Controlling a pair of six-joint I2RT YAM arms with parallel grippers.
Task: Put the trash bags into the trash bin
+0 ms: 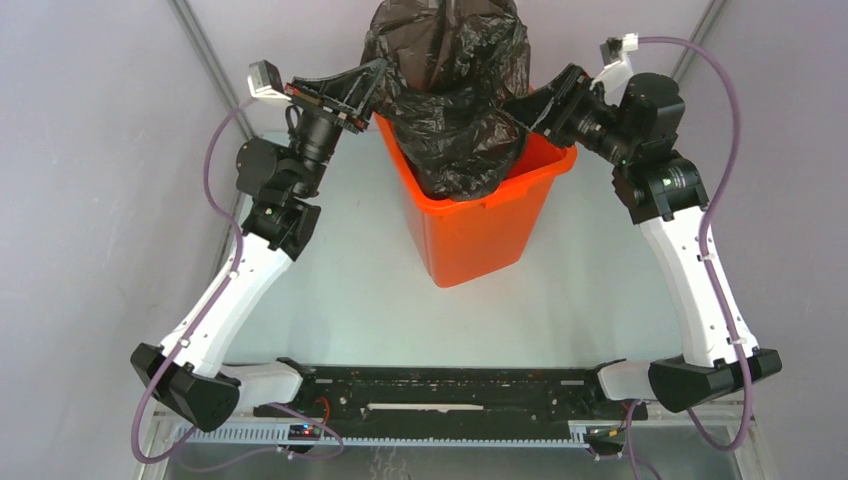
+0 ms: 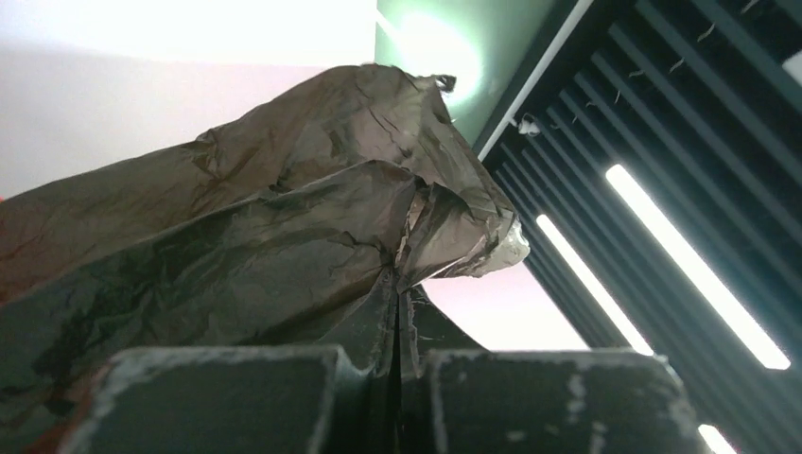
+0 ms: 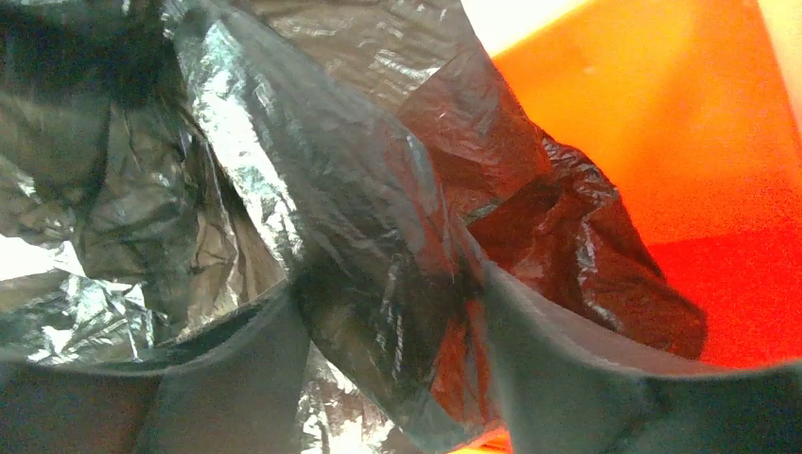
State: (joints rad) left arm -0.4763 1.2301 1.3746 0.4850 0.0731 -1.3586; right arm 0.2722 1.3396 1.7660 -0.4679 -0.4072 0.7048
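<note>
One side of the trash bag (image 1: 450,100) is being gripped by the left arm, while the right gripper is closing around a fold, above the mouth of the trash bin (image 1: 480,240). At the left gripper (image 2: 397,364) the fingers (image 2: 217,397) are being pressed together on a thin seam of black film, pinched right between the pads. The rest of the bag is billowing up and away beyond the fingertips.

At the right gripper (image 3: 392,340) the fingers (image 3: 586,388) are still somewhat apart, with a thick fold of the bag running through the gap between them. That fold is not yet being squeezed. Beyond those fingertips, to one side, the orange inner wall of the bin is being shown. From overhead, the lower part of the bag is hanging inside the bin, while the upper part is bunching above the rim between the two sets of fingers.

The stuffing step is judged to be in hand, with the bag partly in. The next move is probably calling for the right fingers to draw the bag's edge outward, away from the left ones, so that the bulging film is spread toward the rim before any release. Thin film may snag there or spring back out.
</note>
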